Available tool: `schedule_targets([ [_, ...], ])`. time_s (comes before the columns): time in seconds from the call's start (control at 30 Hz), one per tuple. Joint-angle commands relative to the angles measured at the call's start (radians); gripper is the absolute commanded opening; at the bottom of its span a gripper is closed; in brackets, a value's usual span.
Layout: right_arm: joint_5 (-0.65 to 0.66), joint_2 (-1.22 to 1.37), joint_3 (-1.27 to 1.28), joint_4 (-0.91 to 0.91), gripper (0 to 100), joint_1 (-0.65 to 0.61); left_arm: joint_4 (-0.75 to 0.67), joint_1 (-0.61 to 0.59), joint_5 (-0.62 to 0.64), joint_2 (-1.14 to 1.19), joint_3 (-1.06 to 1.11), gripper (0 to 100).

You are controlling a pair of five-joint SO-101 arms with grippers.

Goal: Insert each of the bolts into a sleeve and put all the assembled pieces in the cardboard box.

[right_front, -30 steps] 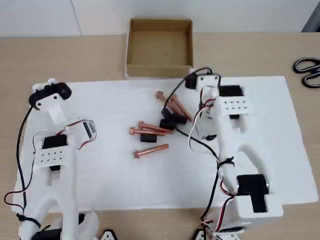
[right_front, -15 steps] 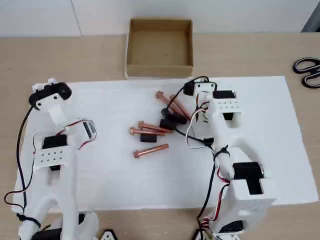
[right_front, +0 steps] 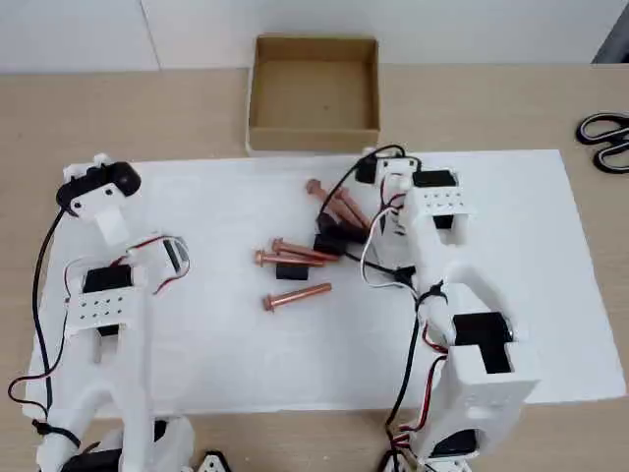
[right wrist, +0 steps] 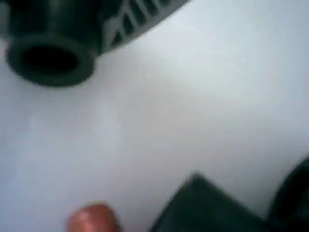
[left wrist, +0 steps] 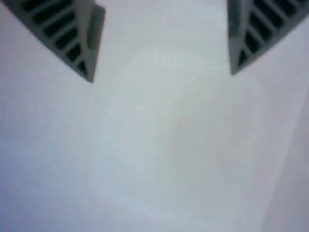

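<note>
- Since no bolt had yet been seated in a sleeve, the cardboard box point(right_front: 314, 98) was found to hold none of the pieces; it was set at the far edge of the surface point(right_front: 147, 108), just beyond the white sheet point(right_front: 197, 344).
- Five copper bolts were laid loose on the middle of the sheet: a pair point(right_front: 337, 204) nearest the box, a second pair point(right_front: 295, 253) closer to the arms, and a single bolt point(right_front: 297, 295) closest of all. They were judged to be within reach of either arm.
- Black sleeves point(right_front: 291, 271) point(right_front: 330, 242) were scattered among them, touching or just beside the bolts.
- The right hand point(right_front: 385, 187) was held low over the pair nearest the box.
- A sleeve point(right wrist: 50, 58) was seen end-on close against it, with a bolt head point(right wrist: 91, 218) nearby. Whether that sleeve was pinched or merely beside the hand could not be told.
- The left hand point(left wrist: 161, 73) was spread wide above bare sheet, well apart from the parts, presumably so that the right arm was given room.
- Scissors point(right_front: 607, 138) were left off the sheet at the right, apparently unneeded.
</note>
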Motion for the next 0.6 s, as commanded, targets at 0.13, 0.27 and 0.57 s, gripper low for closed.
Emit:
schedule_targets([
  [0.13, 0.012, -0.019, -0.092, 0.062, 0.3, -0.010, -0.025, 0.003, -0.009, 0.000, -0.002, 17],
  [0.27, 0.020, -0.070, -0.227, 0.206, 0.3, 0.018, -0.025, 0.005, -0.009, 0.000, -0.002, 17],
  [0.57, 0.058, -0.182, -0.410, 0.407, 0.3, 0.119, 0.034, 0.098, -0.097, 0.003, -0.064, 17],
])
